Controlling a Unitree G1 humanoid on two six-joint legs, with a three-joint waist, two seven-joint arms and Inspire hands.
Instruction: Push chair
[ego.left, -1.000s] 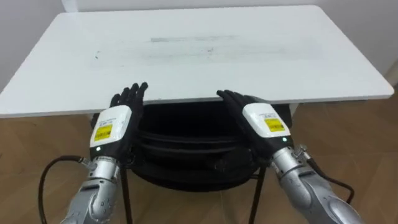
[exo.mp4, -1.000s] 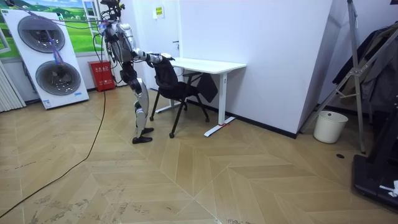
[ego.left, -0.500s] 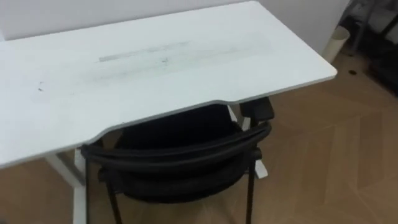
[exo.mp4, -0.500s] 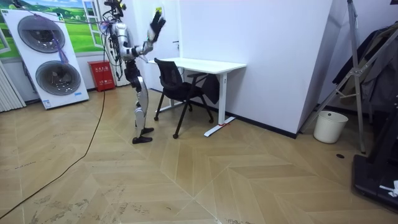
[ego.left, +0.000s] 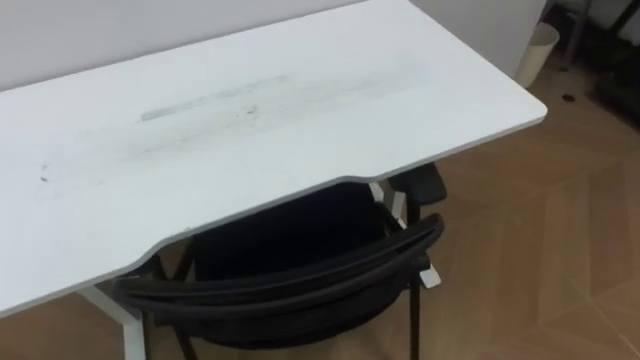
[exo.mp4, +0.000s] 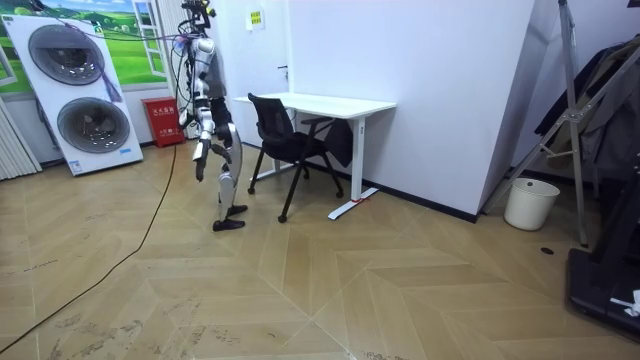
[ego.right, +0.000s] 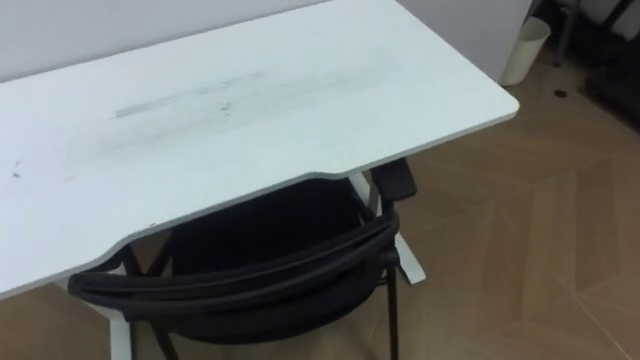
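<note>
The black chair (ego.left: 285, 290) stands tucked under the white desk (ego.left: 250, 120). Its curved backrest (ego.right: 240, 278) lies just outside the desk's near edge, and its seat is under the top. In the room view the chair (exo.mp4: 285, 135) faces the desk (exo.mp4: 335, 103). I stand a step behind it on the room view's left, with both arms lowered. My right hand (exo.mp4: 198, 172) hangs by my hip, away from the chair. My left hand (exo.mp4: 232, 152) is low on my far side.
A white bin (ego.left: 540, 50) stands on the wood floor past the desk's right end, near dark gear. In the room view, stacked washing machines (exo.mp4: 85, 95) and a red box (exo.mp4: 166, 122) stand behind me. A wall runs behind the desk.
Both hands have come off the chair's backrest. One arm rose high, then dropped to my side. The chair now sits a little closer to the desk. The head view has swung right.
</note>
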